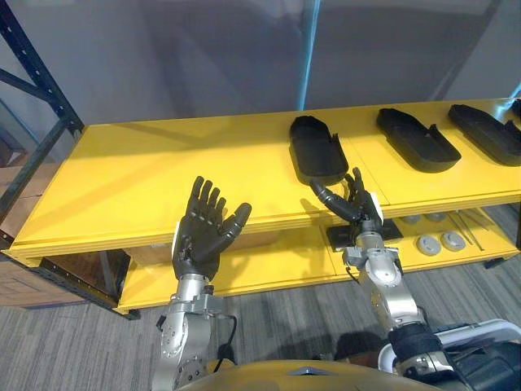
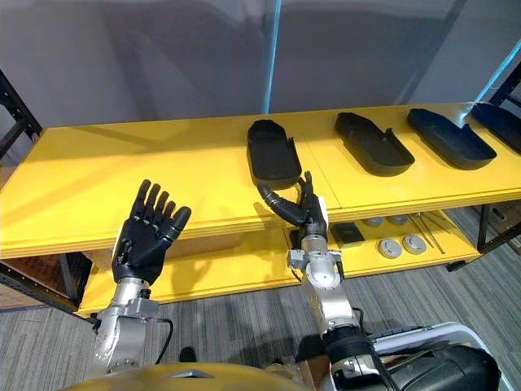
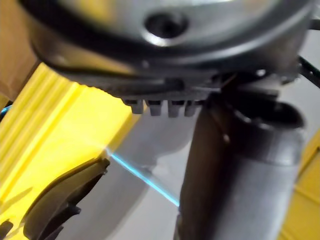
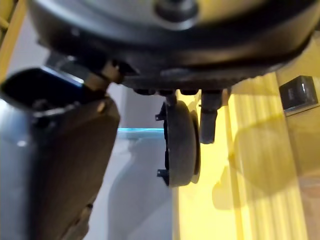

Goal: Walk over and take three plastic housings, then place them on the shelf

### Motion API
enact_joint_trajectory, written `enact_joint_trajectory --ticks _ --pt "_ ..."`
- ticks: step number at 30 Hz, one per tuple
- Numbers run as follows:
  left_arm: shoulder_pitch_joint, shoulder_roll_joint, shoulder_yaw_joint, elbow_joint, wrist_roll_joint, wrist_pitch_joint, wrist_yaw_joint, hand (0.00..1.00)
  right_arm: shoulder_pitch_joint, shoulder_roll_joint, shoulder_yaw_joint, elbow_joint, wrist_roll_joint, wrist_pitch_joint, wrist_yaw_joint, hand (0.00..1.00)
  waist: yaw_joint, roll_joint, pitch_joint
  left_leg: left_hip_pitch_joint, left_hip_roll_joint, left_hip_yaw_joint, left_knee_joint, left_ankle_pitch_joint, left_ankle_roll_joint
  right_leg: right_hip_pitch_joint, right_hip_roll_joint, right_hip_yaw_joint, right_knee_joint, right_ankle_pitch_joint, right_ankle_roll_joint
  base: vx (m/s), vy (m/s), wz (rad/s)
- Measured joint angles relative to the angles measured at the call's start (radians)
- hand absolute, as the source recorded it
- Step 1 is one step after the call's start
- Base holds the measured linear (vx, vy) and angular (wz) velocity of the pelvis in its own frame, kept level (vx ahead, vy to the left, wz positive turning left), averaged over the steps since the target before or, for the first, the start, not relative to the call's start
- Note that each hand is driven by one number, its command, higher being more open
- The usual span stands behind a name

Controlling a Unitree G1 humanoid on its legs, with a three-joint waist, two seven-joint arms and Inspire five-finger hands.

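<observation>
On the yellow shelf, top level, black housings lie in a row. My right hand, fingers apart, hovers just before the nearest housing. My left hand is raised, fingers spread. I judge the shell light, stiff and slick, so I'd pinch its near rim.

Silver-grey arms; dark left hand and right hand, perhaps white-edged.

Rightmost black oval plastic housing on the yellow top shelf: cut off by the right edge. Round grey discs on the lower yellow shelf: too small to identify. Flat black block: partly hidden behind the right hand. Left wrist view: a black plastic housing, blurred and cut off by the picture's edge.
</observation>
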Motion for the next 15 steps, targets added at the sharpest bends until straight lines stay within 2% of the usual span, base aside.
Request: enact_joint_trajectory --ticks 11,15 --pt "-0.001 0.0 -0.001 0.002 0.0 0.0 0.0 1.0 -0.061 0.003 -0.006 0.067 -0.014 0.0 -0.016 1.0 0.001 0.0 0.0 -0.003 0.0 -0.004 0.0 0.003 0.0 0.0 0.001 -0.003 0.0 0.0 0.0 0.0 -0.001 0.0" --pt "-0.037 0.024 -0.038 0.043 0.0 -0.001 -0.002 1.0 -0.093 0.003 -0.021 0.084 -0.016 0.01 -0.013 1.0 0.01 0.0 0.001 -0.015 0.009 -0.009 0.0 0.008 0.002 0.001 0.003 -0.003 -0.007 0.015 -0.004 0.0 -0.006 0.02"
